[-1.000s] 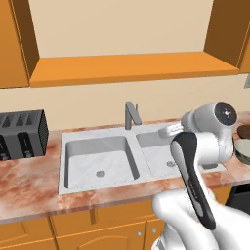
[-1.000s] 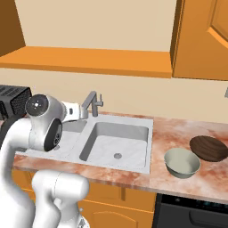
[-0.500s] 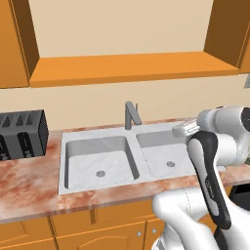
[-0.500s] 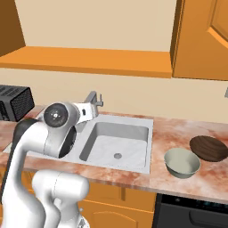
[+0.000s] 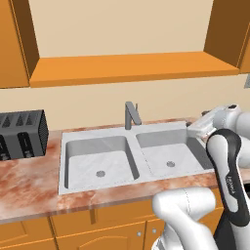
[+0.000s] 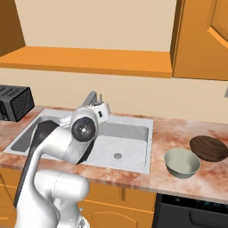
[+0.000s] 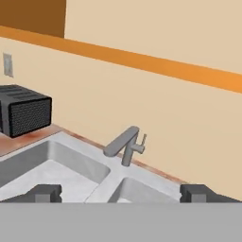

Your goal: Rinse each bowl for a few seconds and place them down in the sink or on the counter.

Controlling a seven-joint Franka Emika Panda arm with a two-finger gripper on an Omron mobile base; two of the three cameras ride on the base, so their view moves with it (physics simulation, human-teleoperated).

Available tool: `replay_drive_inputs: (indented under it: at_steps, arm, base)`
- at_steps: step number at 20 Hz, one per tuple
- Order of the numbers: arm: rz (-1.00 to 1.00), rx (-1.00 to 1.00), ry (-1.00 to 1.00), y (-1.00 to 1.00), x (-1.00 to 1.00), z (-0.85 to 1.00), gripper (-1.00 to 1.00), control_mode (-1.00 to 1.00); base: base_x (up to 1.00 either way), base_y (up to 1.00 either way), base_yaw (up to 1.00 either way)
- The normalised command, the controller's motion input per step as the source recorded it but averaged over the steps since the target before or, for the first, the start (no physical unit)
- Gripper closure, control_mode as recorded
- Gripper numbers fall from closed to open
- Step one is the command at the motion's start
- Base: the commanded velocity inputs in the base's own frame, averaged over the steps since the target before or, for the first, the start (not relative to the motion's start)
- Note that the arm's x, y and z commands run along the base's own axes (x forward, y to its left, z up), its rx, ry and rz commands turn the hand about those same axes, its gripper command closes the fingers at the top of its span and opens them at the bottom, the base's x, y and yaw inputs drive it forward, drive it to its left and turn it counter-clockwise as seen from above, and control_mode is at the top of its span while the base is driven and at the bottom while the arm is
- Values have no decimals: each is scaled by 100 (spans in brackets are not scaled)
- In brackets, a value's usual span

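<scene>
While both bowls [image 6: 181,161] sit empty beside the sink [image 6: 129,133], the end effector [image 7: 120,194] gapes open.

Plain beige wall [image 5: 122,29] behind, orange wooden shelf ledge [image 5: 132,68] across it. Orange upper cabinet [image 6: 202,40] at right. Black toaster [image 7: 26,113] far left of the fingertips, wall outlet [image 7: 7,64] above it. Dark appliance front [image 6: 191,213] low right.
</scene>
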Motion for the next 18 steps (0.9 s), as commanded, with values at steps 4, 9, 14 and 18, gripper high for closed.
replay_drive_inputs:
  at_steps: [4,9,14,18]
  arm:
    - [12,0,-18,-8,21,-25,-100,-100]
    - [5,0,-14,0,27,-22,-100,-100]
    - [3,0,-6,0,36,-11,-100,-100]
    - [3,4,0,0,44,-14,-100,-100]
  base:
    - [0,0,0]
    - [0,0,0]
    - [0,0,0]
    - [0,0,0]
